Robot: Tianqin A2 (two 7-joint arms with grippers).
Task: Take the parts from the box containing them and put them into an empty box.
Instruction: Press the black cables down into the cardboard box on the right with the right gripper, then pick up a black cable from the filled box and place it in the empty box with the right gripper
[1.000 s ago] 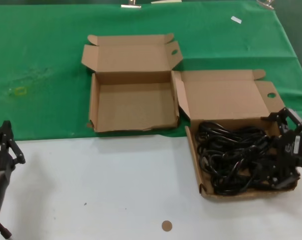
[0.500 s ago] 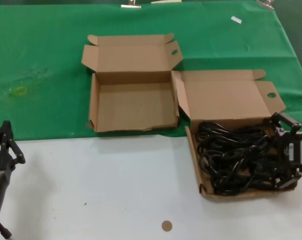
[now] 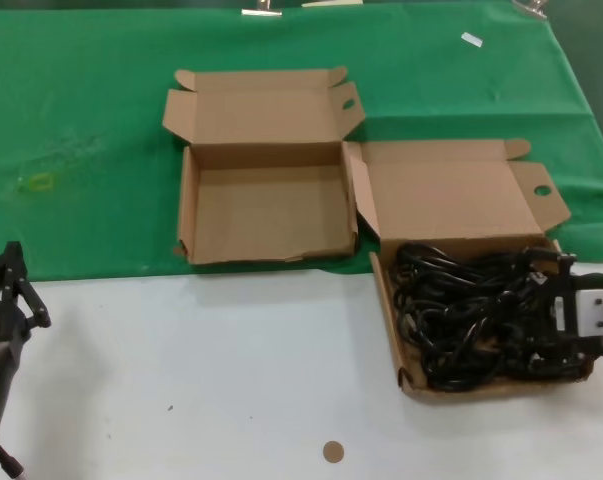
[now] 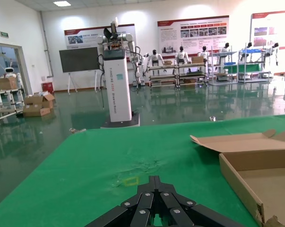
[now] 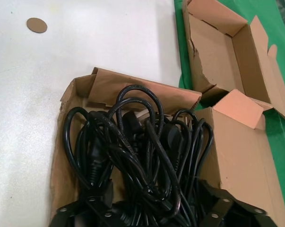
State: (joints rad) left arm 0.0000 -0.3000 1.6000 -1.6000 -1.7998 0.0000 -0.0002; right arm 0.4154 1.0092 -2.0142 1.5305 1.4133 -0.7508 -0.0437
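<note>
The parts, a tangle of black power cables (image 3: 461,315) (image 5: 133,146), fill the box containing them (image 3: 385,305) (image 5: 147,90) at the right, its lid folded back. My right gripper (image 3: 556,318) (image 5: 154,203) is down in the cables at that box's right end, open, with one finger (image 5: 92,201) on each side of a bunch of strands. The empty box (image 3: 266,215) (image 5: 218,52) (image 4: 255,175) lies open just left of it on the green cloth. My left gripper (image 3: 6,290) (image 4: 154,182) hangs shut and empty at the near left.
A green cloth (image 3: 81,120) covers the far half of the table; the near half is white tabletop (image 3: 201,370). A small brown disc (image 3: 332,451) lies near the front edge. A yellow mark (image 3: 39,182) shows on the cloth at the left.
My right gripper has sunk lower and shifted slightly left into the cables. The left arm and both boxes have not moved.
</note>
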